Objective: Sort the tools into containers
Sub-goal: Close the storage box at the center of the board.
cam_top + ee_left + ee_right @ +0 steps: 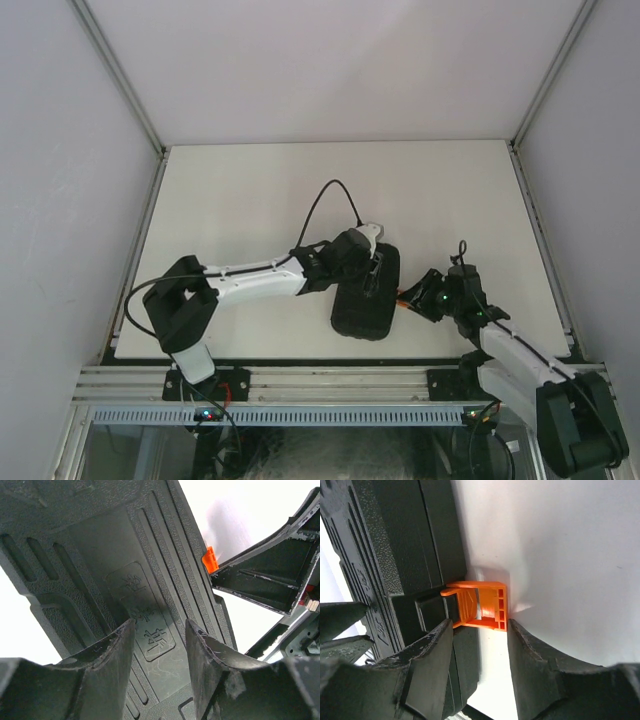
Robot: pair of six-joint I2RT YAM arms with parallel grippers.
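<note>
Lying flat and closed near the table's front edge, between the two arms, the black tool case shows its ribbed shell upward. Its orange latch sits on the long side facing the right arm. No tools are visible in any view.

The right gripper has its jaws parted to either side of that latch; whether the pads touch it I cannot tell. The left gripper hangs over the shell with jaws apart, holding nothing.

The likely failure is a slip: the latch is small, so a pull off its line could skate the fingers off it. The whole case could also slide sideways, since nothing visibly pins it down.

The case's long axis runs near to far, its far end leaning slightly right.
</note>
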